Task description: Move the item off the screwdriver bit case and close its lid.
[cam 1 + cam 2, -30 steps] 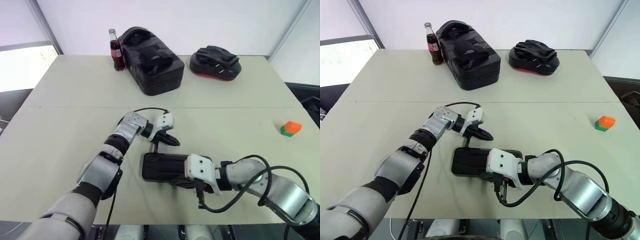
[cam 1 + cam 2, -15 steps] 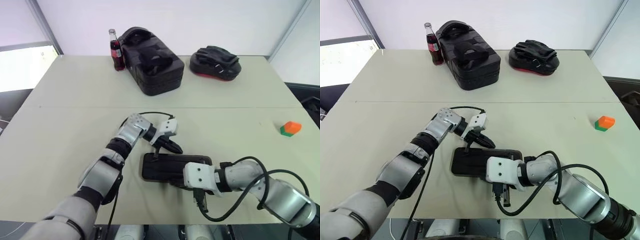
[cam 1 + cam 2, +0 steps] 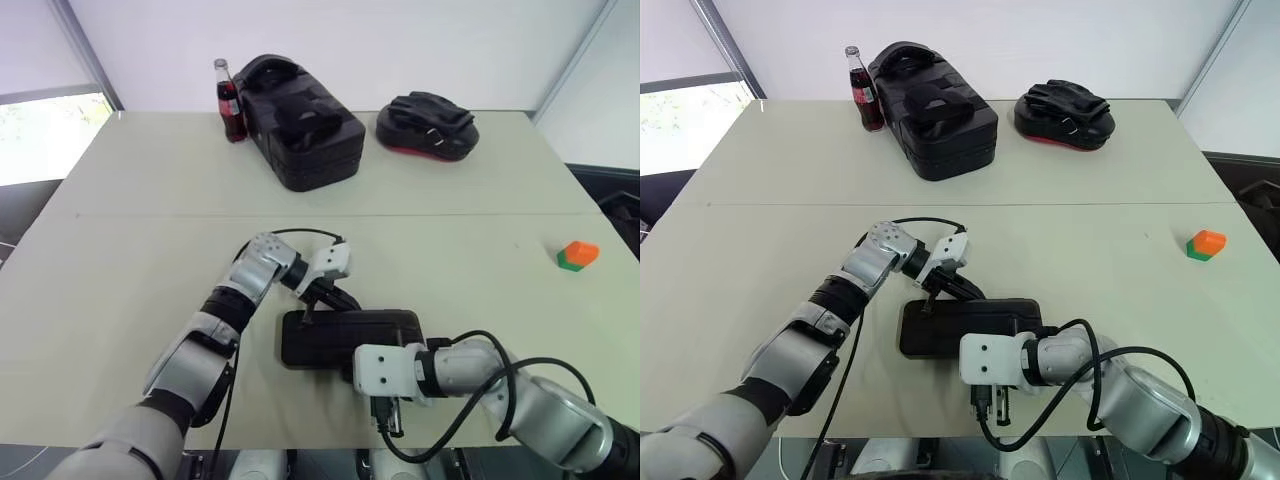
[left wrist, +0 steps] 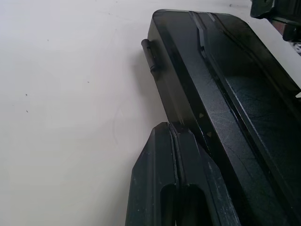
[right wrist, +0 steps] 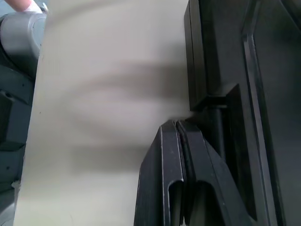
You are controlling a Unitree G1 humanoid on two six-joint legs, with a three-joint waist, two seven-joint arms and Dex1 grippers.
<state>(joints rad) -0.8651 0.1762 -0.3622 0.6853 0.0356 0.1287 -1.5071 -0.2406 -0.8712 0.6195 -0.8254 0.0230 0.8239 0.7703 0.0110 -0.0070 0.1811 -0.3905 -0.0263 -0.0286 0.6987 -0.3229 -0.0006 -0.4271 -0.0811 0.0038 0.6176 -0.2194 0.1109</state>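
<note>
Case (image 3: pixel 350 338) lay lid-down near the table's front edge, block (image 3: pixel 577 256) at the right edge; both grippers, left (image 3: pixel 335 298) and right (image 3: pixel 990 400), jaws closed, flanked it—a nudge could slide it off.

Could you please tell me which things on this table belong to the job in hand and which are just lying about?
Part of the job:
- screwdriver bit case, its lid down
- orange and green item, lying apart on the table
- left gripper and right gripper, both shut, at the case

Just lying about:
- cola bottle
- big black bag
- black and red pad
</note>
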